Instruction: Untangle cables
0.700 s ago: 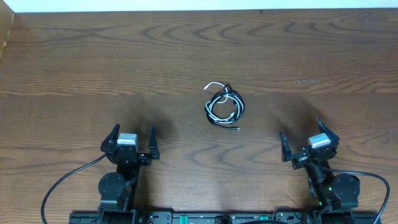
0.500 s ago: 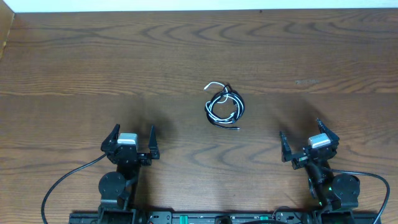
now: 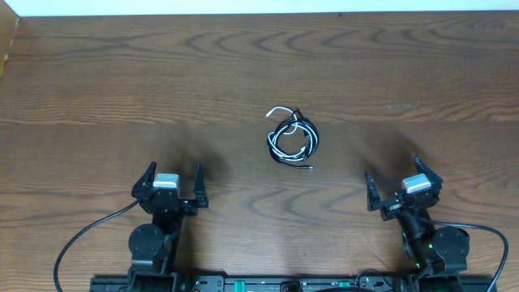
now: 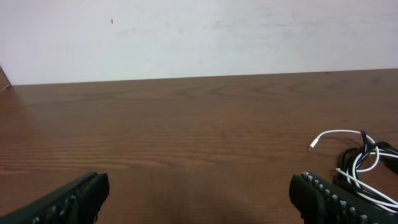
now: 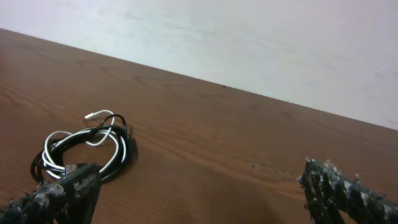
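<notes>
The black and white cables [image 3: 293,139] lie coiled together in one small tangle at the middle of the wooden table. A white end sticks out at the coil's upper left. The coil also shows at the right edge of the left wrist view [image 4: 364,163] and at the left of the right wrist view [image 5: 84,150]. My left gripper [image 3: 172,183] is open and empty near the front left, well short of the coil. My right gripper [image 3: 399,186] is open and empty near the front right, also apart from the coil.
The wooden table [image 3: 162,89] runs to a white wall at the back. The arms' thick black cables [image 3: 81,239] trail along the front edge by the bases.
</notes>
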Robot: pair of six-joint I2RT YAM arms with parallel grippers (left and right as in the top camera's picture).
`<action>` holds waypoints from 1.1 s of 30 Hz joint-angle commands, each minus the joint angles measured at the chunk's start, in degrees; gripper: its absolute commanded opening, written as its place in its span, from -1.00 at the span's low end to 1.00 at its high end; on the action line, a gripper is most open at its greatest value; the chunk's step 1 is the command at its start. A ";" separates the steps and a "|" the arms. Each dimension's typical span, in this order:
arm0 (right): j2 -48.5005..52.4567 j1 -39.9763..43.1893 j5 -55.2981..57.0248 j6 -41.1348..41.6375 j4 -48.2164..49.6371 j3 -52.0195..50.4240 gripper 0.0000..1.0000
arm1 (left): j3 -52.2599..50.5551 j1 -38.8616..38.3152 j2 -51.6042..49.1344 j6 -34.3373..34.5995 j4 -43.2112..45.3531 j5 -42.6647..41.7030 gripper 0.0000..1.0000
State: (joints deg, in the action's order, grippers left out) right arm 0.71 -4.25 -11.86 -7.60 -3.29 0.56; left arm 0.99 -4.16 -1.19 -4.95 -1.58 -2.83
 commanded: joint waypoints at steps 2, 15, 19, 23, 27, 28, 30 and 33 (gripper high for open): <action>-0.22 -0.31 0.37 -0.17 -0.11 -0.24 0.99 | -0.76 0.28 -0.15 -0.33 -2.43 1.38 0.96; -0.22 -0.31 0.37 -0.20 -0.11 -0.24 0.99 | 2.29 0.28 -0.17 3.32 -2.40 1.36 0.96; -0.22 -0.31 0.39 -0.17 -0.11 -0.24 0.99 | 3.34 0.28 -0.17 3.34 -2.45 1.36 0.96; -0.22 -0.31 0.37 -0.17 -0.11 -0.24 0.99 | 4.31 0.28 -0.15 3.34 -2.40 1.31 0.96; -0.22 -0.31 0.37 -0.20 -0.11 -0.24 0.99 | 4.94 0.28 -0.17 3.34 -2.36 -0.85 0.96; -0.22 -0.31 0.37 -0.17 -0.11 -0.24 0.98 | 4.94 0.28 -0.15 3.39 -2.36 -1.03 0.96; -0.22 -0.31 0.37 -0.20 -0.11 -0.24 0.98 | 4.96 0.28 -0.15 4.28 -2.38 -1.01 0.96; -0.22 -0.31 0.37 -0.17 -0.11 -0.24 0.99 | 5.20 0.28 -0.15 4.87 -2.43 -1.01 0.96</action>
State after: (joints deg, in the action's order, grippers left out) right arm 0.71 -4.25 -11.86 -7.62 -3.29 0.56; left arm 4.16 -4.16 -1.23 -1.30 -4.08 -3.09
